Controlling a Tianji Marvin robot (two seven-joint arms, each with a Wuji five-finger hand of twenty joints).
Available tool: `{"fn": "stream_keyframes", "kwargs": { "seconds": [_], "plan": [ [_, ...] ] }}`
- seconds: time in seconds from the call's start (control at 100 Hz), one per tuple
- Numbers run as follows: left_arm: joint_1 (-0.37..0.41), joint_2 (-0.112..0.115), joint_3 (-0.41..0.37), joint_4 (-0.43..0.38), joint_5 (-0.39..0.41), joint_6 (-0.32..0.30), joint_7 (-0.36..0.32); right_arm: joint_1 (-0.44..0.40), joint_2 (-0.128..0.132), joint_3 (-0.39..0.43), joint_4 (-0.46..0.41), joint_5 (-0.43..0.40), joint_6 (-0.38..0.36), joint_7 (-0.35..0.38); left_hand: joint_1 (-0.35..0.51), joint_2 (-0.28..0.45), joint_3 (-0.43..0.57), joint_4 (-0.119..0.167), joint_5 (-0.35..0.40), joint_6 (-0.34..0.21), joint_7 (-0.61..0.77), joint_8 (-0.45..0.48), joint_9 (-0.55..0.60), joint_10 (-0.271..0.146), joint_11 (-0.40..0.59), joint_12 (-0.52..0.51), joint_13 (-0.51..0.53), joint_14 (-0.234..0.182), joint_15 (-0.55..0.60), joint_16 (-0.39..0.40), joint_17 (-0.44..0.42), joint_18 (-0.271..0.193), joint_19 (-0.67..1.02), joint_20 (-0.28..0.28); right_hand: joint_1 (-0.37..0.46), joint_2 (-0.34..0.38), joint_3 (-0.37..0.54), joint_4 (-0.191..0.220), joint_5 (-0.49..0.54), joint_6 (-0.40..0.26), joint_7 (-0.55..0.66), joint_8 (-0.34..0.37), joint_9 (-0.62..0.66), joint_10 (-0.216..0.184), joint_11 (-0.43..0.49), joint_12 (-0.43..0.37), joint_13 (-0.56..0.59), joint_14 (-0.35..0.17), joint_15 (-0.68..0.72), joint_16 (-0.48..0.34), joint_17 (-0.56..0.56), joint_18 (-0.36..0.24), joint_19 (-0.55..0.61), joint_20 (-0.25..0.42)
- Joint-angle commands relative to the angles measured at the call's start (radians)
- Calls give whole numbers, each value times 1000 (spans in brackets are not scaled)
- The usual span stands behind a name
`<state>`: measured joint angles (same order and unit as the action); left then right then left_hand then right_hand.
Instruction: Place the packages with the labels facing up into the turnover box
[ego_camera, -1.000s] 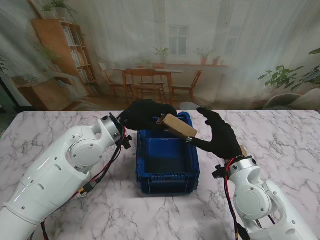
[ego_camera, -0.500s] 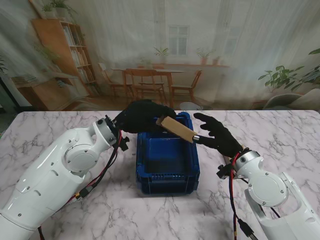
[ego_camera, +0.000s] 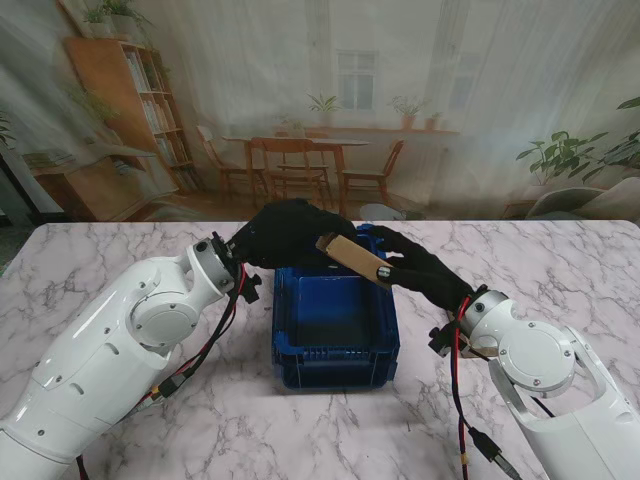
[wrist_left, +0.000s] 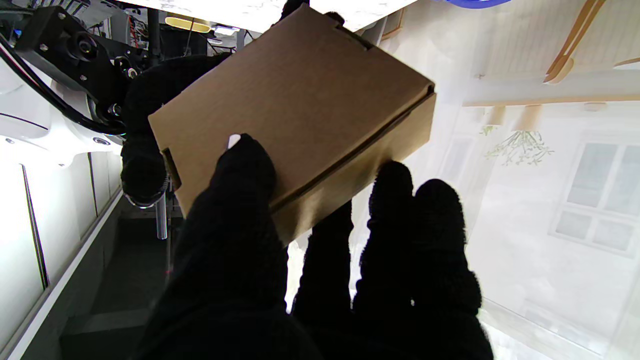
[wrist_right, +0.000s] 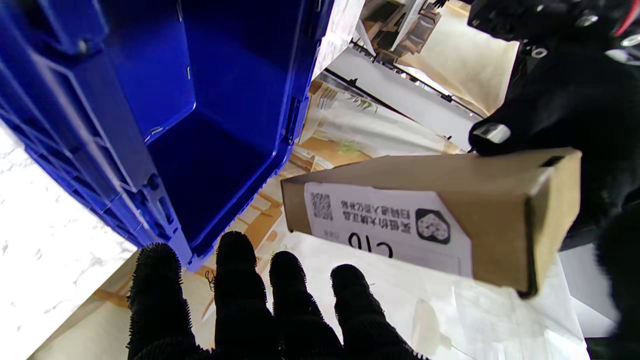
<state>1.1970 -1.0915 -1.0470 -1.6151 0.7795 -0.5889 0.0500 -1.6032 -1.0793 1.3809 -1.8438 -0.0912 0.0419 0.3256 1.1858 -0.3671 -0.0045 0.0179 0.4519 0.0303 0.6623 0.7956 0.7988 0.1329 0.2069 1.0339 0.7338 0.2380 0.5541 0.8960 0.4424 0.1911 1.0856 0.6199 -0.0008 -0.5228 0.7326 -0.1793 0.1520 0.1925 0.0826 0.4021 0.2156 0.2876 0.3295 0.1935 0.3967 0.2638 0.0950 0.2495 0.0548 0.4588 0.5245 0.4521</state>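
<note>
The table (ego_camera: 560, 260) is white marble, and on it, straight ahead of me between my two arms, sits the blue box (ego_camera: 336, 322) with its mouth up. From the stand I see only bare blue floor inside it; my right wrist camera shows the same deep blue walls (wrist_right: 150, 95) and nothing lying in them.

My left hand (ego_camera: 285, 232) reaches in from the left over the far left corner of the box and grips the package (ego_camera: 352, 258). It is a flat brown carton, held in the air above the far rim of the box, tilted so that its right end hangs lower. In the left wrist view my thumb (wrist_left: 240, 170) presses on one broad face of the carton (wrist_left: 295, 105) and the other fingers (wrist_left: 395, 200) wrap its edge from the opposite side, so the hand is closed on it.

My right hand (ego_camera: 415, 265) comes from the right with fingers spread and apart, just beside the lower right end of the package; I cannot tell whether the fingertips touch it. It holds nothing.

The right wrist view shows a white label (wrist_right: 385, 225) with a small code and printed lines on one broad face of the carton (wrist_right: 500, 200), the face turned toward that hand.
</note>
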Motion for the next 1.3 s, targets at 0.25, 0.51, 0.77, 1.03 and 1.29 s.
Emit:
{"fn": "stream_keyframes", "kwargs": {
  "seconds": [0.25,0.51,0.77,1.03,1.29],
  "plan": [
    [-10,-4,14,3,-2,-1,-10,29,8,-16,27,102,1,86,105,131,104,36,44,-39,207,35,41,-71,116,52,3,-48,23,-4,-6,-63,27,-8,13,-82,10,-10,-7,-91,-119,-12,-48,-68,-92,-41,13,59,-26,-27,55,71,-19,42],
    [-14,-5,24,6,-4,5,-8,28,4,-24,24,149,12,88,104,131,104,36,44,-38,208,34,41,-71,118,52,1,-48,23,-5,-6,-64,27,-9,107,-82,-33,19,-9,-76,-102,17,-49,-56,103,80,111,72,34,-34,94,106,38,-25],
    [-21,-8,43,14,-15,10,-6,35,-10,-42,27,185,12,45,104,131,104,36,43,-40,209,33,40,-72,119,51,2,-48,23,-6,-7,-63,26,-10,193,-79,-78,41,-6,-64,-27,125,-41,-52,244,193,160,13,76,26,109,71,126,-33],
    [-22,-8,48,19,-18,10,-9,27,-30,-50,10,229,31,-22,104,133,102,36,42,-39,208,31,39,-74,118,50,-1,-50,22,-7,-9,-64,23,-11,463,-113,-162,98,30,-44,167,93,21,-54,420,339,286,3,238,124,197,8,360,-22],
    [-19,-5,43,18,-25,9,-24,13,-38,-49,-10,218,17,-68,101,144,91,27,35,-33,192,18,32,-74,112,45,-5,-54,15,-11,-15,-68,17,-13,515,-137,176,66,170,-200,629,262,87,-74,523,444,332,-66,439,209,228,-26,523,-50]
  ]
}}
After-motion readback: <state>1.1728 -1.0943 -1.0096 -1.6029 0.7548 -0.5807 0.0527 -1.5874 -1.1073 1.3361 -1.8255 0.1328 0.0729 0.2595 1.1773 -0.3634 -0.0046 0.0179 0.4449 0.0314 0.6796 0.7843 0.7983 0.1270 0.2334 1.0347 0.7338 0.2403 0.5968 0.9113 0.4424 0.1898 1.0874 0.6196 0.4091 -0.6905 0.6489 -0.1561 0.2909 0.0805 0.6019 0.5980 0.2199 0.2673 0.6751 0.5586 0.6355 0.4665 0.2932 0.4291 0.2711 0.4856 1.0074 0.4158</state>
